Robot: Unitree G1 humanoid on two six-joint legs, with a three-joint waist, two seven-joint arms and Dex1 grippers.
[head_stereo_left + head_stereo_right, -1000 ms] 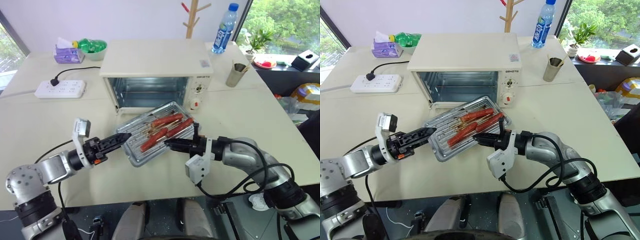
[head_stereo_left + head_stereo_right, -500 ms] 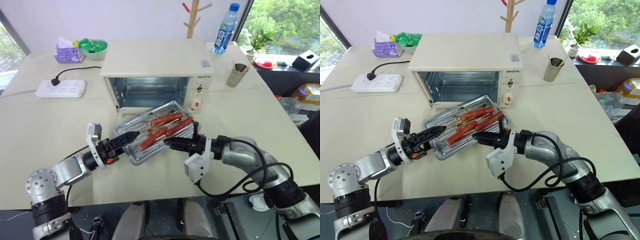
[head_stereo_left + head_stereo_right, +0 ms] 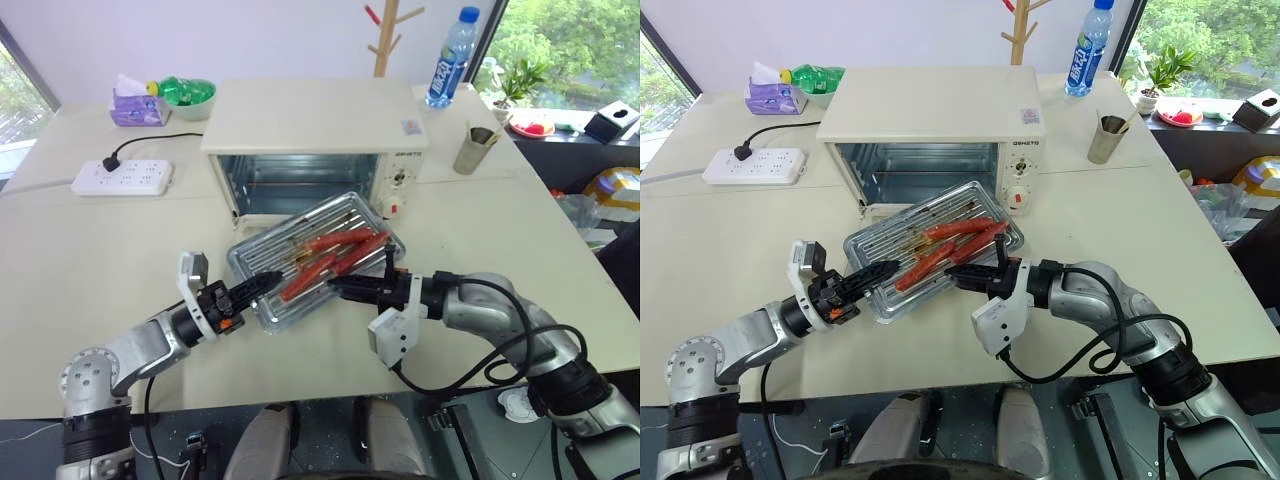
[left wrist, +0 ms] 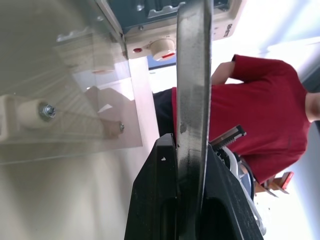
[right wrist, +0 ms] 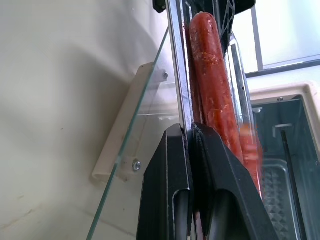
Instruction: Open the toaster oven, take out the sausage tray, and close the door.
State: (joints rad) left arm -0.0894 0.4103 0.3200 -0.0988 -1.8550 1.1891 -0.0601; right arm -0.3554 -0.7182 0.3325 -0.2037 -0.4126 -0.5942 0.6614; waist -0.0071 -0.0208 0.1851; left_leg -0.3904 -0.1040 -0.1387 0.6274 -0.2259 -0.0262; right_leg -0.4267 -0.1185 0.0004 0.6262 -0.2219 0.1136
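The two head views look forward and steeply down from above the desk [image 3: 90, 250], taking in the same scene from slightly offset spots: the toaster oven [image 3: 315, 130] at mid-distance and both arms below it. The left wrist view sits right at the left hand [image 4: 192, 150], sighting along the edge of the sausage tray [image 4: 192, 75] toward the oven's control panel. The right wrist view, just as close, sights along the tray's opposite rim toward the open oven.
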